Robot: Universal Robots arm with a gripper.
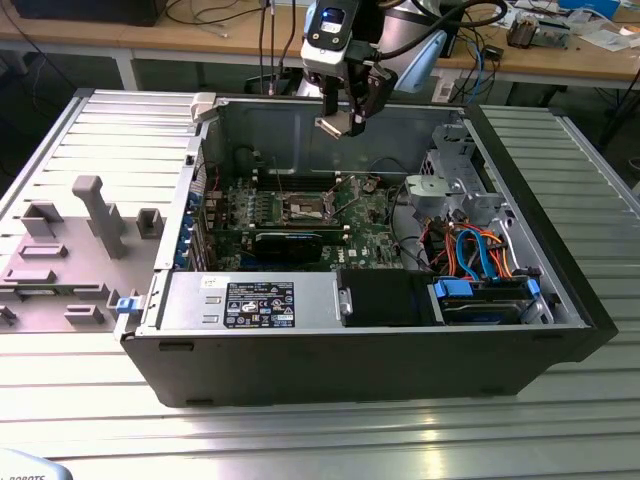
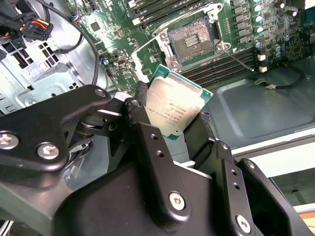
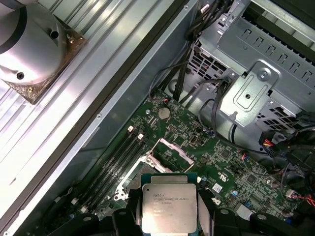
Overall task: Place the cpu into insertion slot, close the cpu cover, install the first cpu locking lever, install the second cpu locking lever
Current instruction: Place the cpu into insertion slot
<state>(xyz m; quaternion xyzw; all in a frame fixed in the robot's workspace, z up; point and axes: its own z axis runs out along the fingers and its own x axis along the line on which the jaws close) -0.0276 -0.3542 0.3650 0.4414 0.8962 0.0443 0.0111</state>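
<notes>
Cpu (image 2: 174, 105), pinched by opposite edges in the gripper (image 2: 174, 118), hangs above the open computer case (image 1: 520, 330) in the exterior view. Beyond it lies the insertion slot (image 2: 192, 40), bare and dark-centred on the green board (image 2: 113, 34), with the cpu cover (image 3: 170, 149) apparently raised beside it. Step in hand, by judgement: the first, placing, which calls for the chip squared and level over the socket.

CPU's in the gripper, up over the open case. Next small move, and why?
Probably lower it toward the insertion slot: the gripper holds the cpu high above the board, and the slot lies open with its contacts bare.
</notes>
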